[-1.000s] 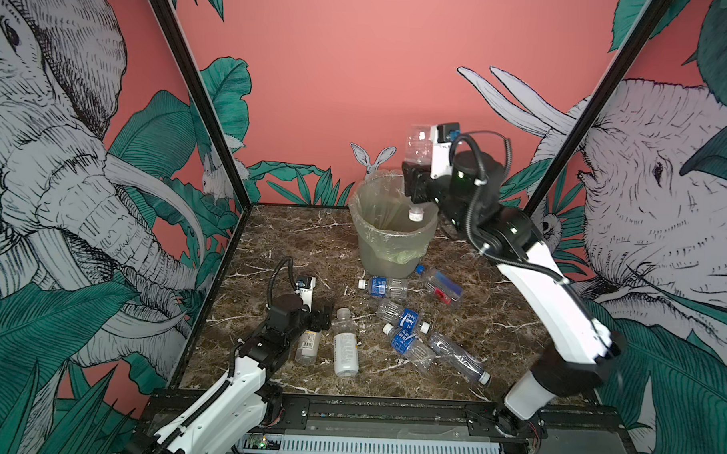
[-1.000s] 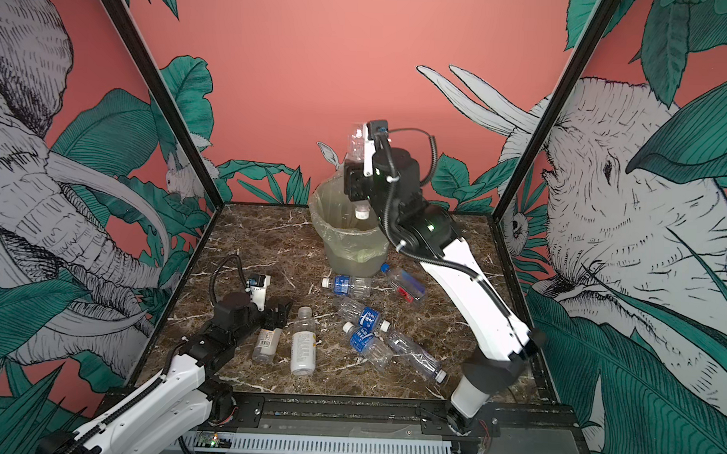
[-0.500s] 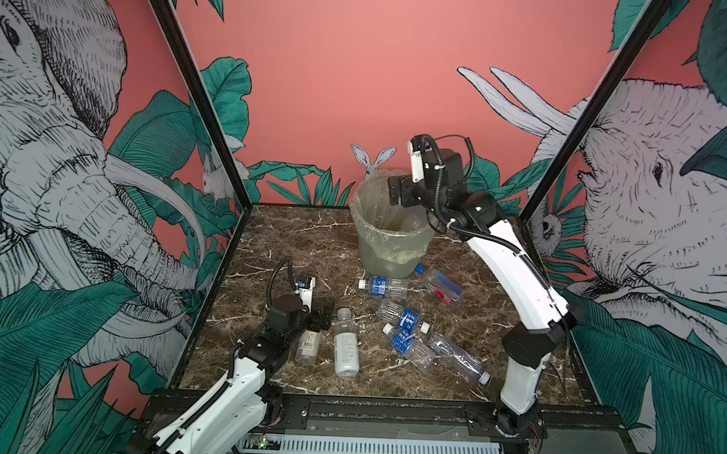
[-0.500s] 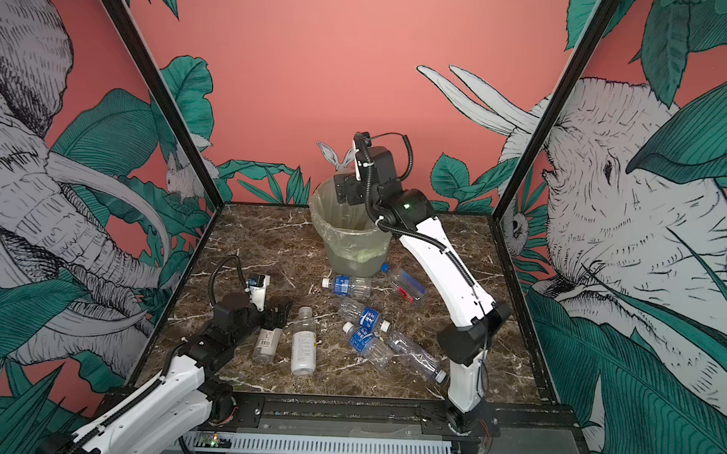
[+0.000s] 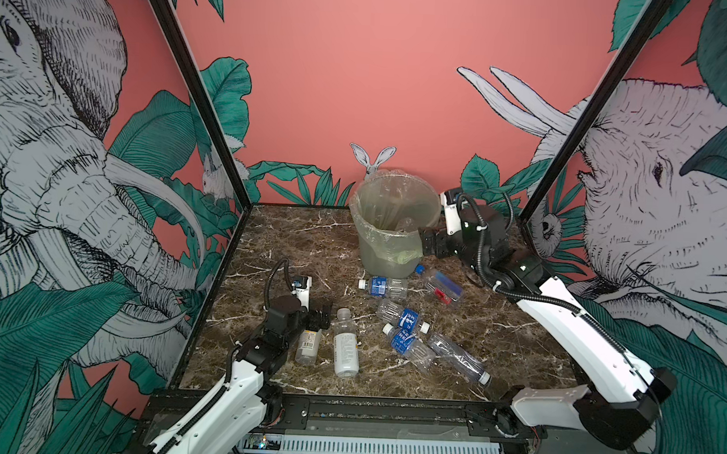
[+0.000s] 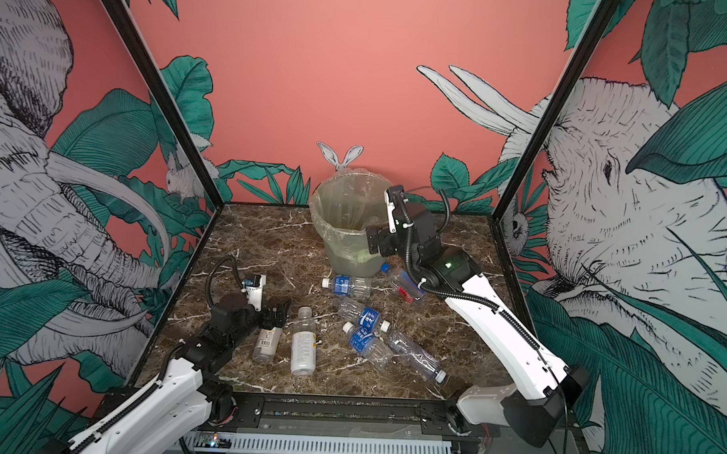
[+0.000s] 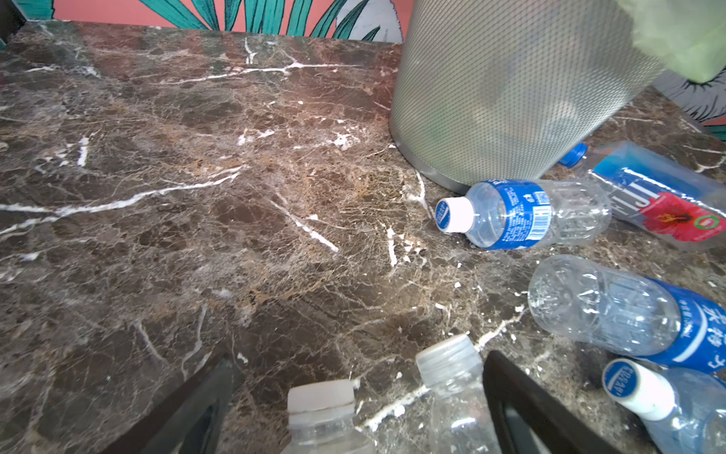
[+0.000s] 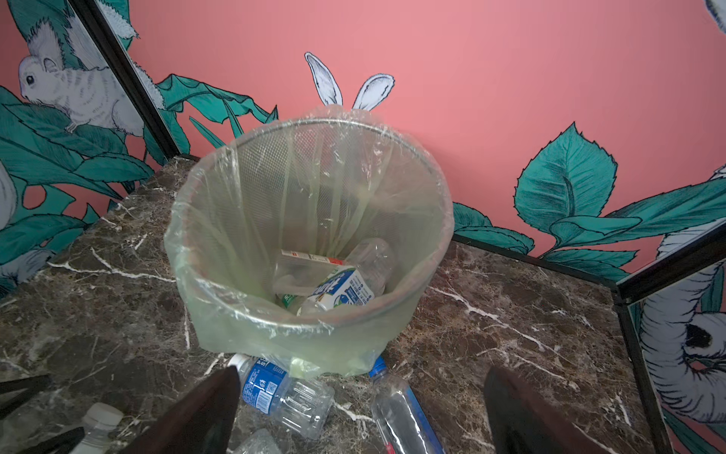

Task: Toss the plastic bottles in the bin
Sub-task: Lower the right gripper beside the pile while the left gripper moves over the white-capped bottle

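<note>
In both top views: shows left pincer (image 5: 319, 317) low over the marble floor (image 5: 294, 242), spread wide, gripping nothing, the neck of a paper-labelled bottle (image 5: 309, 346) under it, a white bottle (image 5: 346, 354) just beside. Shows right pincer (image 6: 374, 241) raised, wide open, empty, bin (image 6: 338, 252) right ahead.

Left wrist: shows two capped necks (image 7: 320, 401) between the splayed fingers (image 7: 522, 405), bin further ahead.

Right wrist: shows fingers (image 8: 204, 412) apart, bare; bin ahead and below, several bottles (image 8: 341, 289) inside.
</note>
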Robot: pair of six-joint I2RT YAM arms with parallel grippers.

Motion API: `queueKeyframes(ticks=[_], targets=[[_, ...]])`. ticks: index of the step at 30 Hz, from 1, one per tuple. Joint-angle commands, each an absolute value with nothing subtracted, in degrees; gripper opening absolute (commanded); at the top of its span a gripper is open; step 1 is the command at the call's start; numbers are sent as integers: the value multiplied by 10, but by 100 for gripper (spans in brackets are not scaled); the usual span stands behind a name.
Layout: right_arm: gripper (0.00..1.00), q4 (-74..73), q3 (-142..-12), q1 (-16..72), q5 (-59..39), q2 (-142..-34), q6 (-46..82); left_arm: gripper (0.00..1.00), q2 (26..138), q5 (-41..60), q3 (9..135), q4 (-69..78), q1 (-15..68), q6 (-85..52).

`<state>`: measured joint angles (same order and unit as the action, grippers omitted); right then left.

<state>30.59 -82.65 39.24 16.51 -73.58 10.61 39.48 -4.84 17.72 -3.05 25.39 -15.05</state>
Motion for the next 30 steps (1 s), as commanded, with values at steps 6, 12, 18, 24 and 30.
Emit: queueKeyframes(ticks=[6, 12, 18, 24, 30], targets=[[99, 271, -631, 389, 195, -613, 140, 100, 377, -89, 226, -108, 291, -172], [99, 249, -483, 388, 207, -529, 154, 100, 379, -125, 249, -150, 346, -215], [98, 222, -360, 388, 264, -426, 160, 100, 408, -164, 302, -223, 412, -266], [98, 165, -293, 389, 250, -368, 166, 99, 459, -191, 337, -258, 486, -327], [98, 112, -228, 389, 271, -351, 173, 100, 518, -228, 362, -296, 552, -391]])
